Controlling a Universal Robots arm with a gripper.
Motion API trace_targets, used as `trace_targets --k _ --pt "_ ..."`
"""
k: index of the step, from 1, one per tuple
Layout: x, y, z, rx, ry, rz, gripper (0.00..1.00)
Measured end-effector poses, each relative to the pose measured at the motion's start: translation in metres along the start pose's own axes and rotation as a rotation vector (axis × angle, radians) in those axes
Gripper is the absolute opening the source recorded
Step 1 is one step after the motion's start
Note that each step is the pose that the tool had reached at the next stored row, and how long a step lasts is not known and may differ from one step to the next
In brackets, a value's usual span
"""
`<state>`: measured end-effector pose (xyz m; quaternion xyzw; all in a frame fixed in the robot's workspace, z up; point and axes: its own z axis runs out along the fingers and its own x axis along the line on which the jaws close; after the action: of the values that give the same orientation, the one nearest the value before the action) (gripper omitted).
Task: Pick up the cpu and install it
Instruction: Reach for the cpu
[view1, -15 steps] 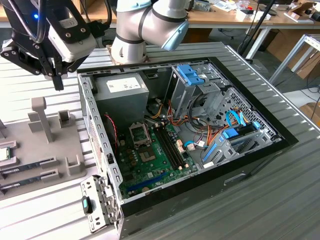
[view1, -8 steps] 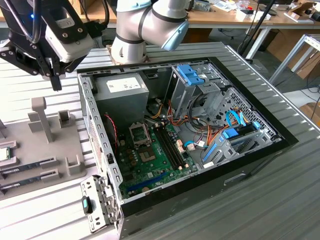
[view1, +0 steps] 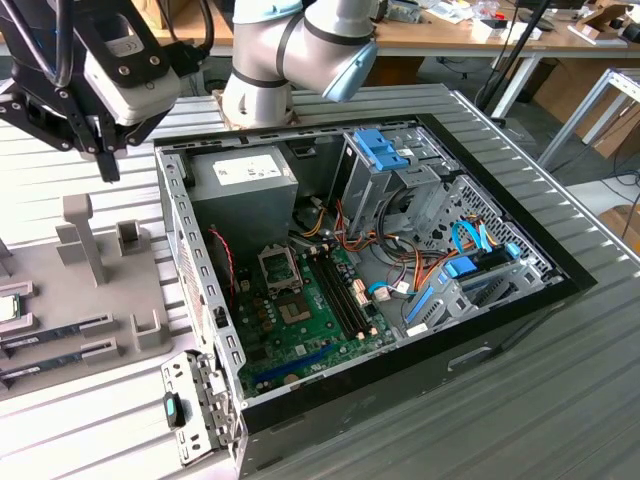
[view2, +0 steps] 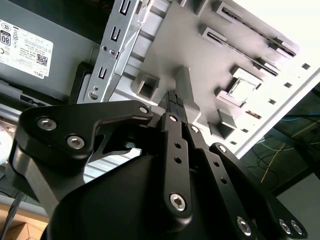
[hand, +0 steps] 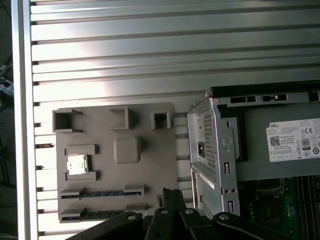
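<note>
The tool (view1: 108, 172) hangs above the grey tray (hand: 150, 150) on the slatted desk (view1: 560, 400), its fingers pressed together with nothing between them. The cpu (hand: 76, 164) lies flat in a square pocket of that tray, below the tool and well off to the side of it that faces away from the open computer case (view1: 190, 250), untouched; two memory sticks (hand: 100, 192) rest in slots of the tray nearer the tool's tip. On the tool's other side, lower down inside the case, sit the grey power supply (view1: 245, 180) and the motherboard socket (view1: 278, 265).
</note>
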<state>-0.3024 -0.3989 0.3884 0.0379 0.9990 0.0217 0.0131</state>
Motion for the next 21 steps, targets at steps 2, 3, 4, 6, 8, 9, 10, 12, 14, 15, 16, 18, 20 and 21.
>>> trace_targets --k 2,3,4,6,8,9,10,12,14,15,16,18,20,21 --pt "0.0012 -0.0001 0.0000 0.0000 0.0000 0.000 0.11" --pt "0.0017 -0.0001 -0.0001 0.0000 0.0000 0.000 0.11" --pt "0.0021 -0.0002 0.0000 0.0000 0.0000 0.000 0.11" --pt "0.0029 -0.0002 -0.0001 0.0000 0.0000 0.000 0.11" --pt "0.0037 -0.0003 -0.0001 0.0000 0.0000 0.000 0.11" --pt "0.0043 -0.0003 -0.0001 0.0000 0.0000 0.000 0.11" --pt "0.0048 -0.0004 -0.0001 0.0000 0.0001 0.000 0.11" --pt "0.0061 -0.0004 -0.0001 0.0000 0.0000 0.000 0.11" --pt "0.0073 -0.0006 -0.0002 0.0000 0.0000 0.000 0.11" --pt "0.0081 -0.0006 -0.0002 0.0000 0.0001 0.000 0.11" --pt "0.0085 -0.0006 -0.0002 0.0000 0.0000 0.000 0.11" --pt "0.0093 -0.0007 -0.0002 0.0000 0.0000 0.000 0.11" --pt "0.0112 -0.0008 -0.0003 0.0000 0.0001 0.000 0.11" --pt "0.0121 -0.0009 -0.0003 0.0000 0.0000 0.000 0.11"
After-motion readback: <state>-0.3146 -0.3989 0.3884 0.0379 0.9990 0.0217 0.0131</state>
